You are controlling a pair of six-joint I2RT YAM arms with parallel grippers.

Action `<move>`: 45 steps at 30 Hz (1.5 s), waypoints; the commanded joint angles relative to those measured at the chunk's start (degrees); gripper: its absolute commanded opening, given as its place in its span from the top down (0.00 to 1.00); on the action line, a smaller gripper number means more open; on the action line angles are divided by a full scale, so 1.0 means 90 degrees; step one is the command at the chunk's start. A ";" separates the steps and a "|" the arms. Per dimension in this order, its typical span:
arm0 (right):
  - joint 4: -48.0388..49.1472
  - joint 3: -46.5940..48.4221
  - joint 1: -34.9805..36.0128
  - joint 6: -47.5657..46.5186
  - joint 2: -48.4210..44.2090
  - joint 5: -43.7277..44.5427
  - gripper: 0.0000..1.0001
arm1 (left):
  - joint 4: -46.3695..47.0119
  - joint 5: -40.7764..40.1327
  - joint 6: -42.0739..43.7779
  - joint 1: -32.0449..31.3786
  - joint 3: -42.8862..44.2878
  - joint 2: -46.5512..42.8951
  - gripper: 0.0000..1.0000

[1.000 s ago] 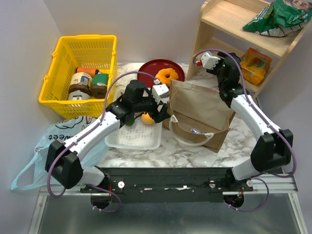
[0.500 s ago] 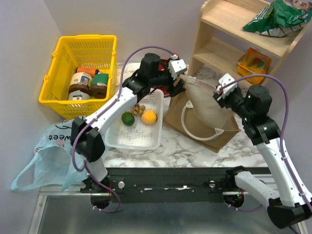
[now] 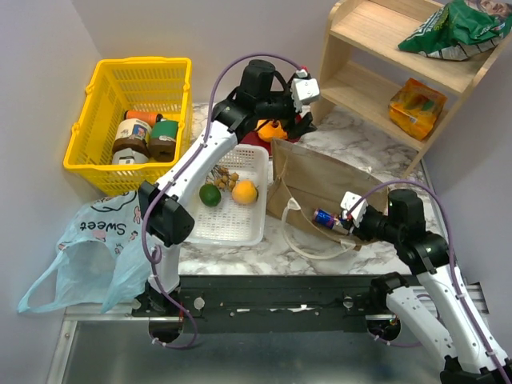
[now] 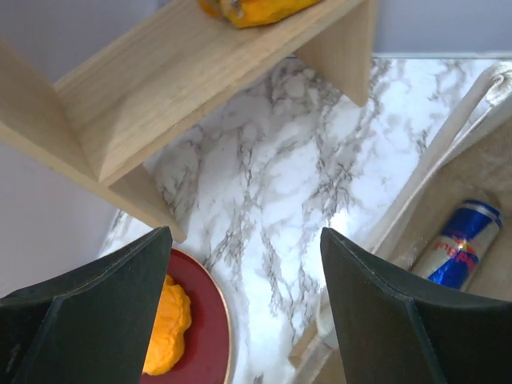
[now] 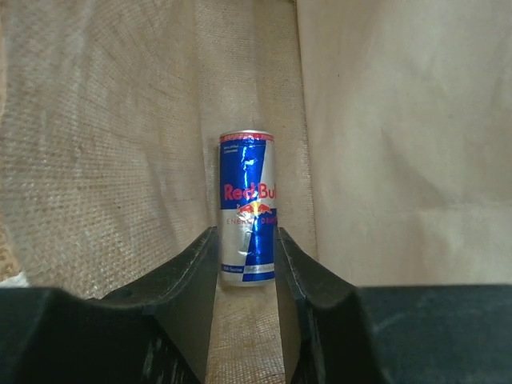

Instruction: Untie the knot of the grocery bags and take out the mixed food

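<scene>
Since the right arm swung down from 1 o'clock, right fingers (image 3: 340,222) have narrowed short of the small blue can (image 5: 247,204) inside the brown paper bag's (image 3: 320,180) 6 o'clock mouth. Left fingers (image 4: 244,240) hang wide, empty. Extraction looks imminent.

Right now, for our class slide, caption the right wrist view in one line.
Right gripper hovers above the blue can lying inside the brown paper bag.
</scene>
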 commanded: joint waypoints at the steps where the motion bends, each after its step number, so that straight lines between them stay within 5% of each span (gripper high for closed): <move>1: -0.0590 -0.0122 0.0043 -0.0149 -0.0222 -0.0260 0.58 | -0.2559 0.1227 0.1786 -0.0049 0.0874 0.0221 0.16; 3: -0.0551 -0.0141 0.0043 -0.0012 -0.0242 -0.0231 0.57 | -0.3535 0.1346 0.2401 -0.0127 0.0759 0.0173 0.16; 9: -0.0249 -0.0170 0.0043 0.0115 -0.0018 -0.0046 0.55 | -0.4379 0.1141 0.3839 -0.0586 -0.0335 -0.0237 0.18; 14: -0.0121 -0.0092 0.0043 -0.0031 0.0090 0.0023 0.54 | -0.2929 -0.0234 0.3196 -0.0976 -0.1690 -0.0626 0.27; 16: -0.0179 -0.0092 0.0043 -0.0148 0.0090 0.0023 0.54 | -0.2155 -0.0664 0.2912 -0.1016 -0.1995 -0.0706 0.49; 17: -0.0189 -0.0082 0.0033 -0.0216 0.0071 0.0042 0.54 | -0.2125 -0.0685 0.2805 -0.1025 -0.1889 -0.0668 0.71; 20: -0.0287 0.0025 0.0043 -0.0488 0.0071 0.0121 0.53 | -0.2310 -0.0569 0.2006 -0.0996 -0.1128 -0.0521 1.00; 24: -0.0308 -0.0130 0.0043 -0.1260 -0.0143 0.0558 0.50 | -0.1251 -0.0334 0.0482 -0.0928 -0.1008 -0.1066 1.00; 28: -0.0083 -0.0667 0.0043 -0.2324 -0.0612 0.0872 0.45 | 0.0470 -0.0393 -0.0183 -0.0957 -0.2266 -0.2324 1.00; 32: -0.0024 -0.1000 0.0033 -0.2775 -0.0565 0.0902 0.43 | 0.1545 -0.0500 -0.0252 -0.1006 -0.4497 -0.2941 1.00; 36: -0.0140 -0.0971 0.0043 -0.2746 -0.0145 0.0864 0.43 | 0.1004 -0.0217 0.0138 -0.1113 -0.5403 -0.2914 1.00; 40: 0.0346 -0.0825 0.0052 -0.2473 0.0109 0.0532 0.42 | 0.0318 -0.0324 -0.0681 -0.1094 -0.4937 -0.2163 0.96; 45: 0.0573 -0.0220 0.0169 -0.2541 0.1258 0.0239 0.41 | 0.1068 -0.0402 -0.1667 -0.1074 -0.4741 -0.1889 0.99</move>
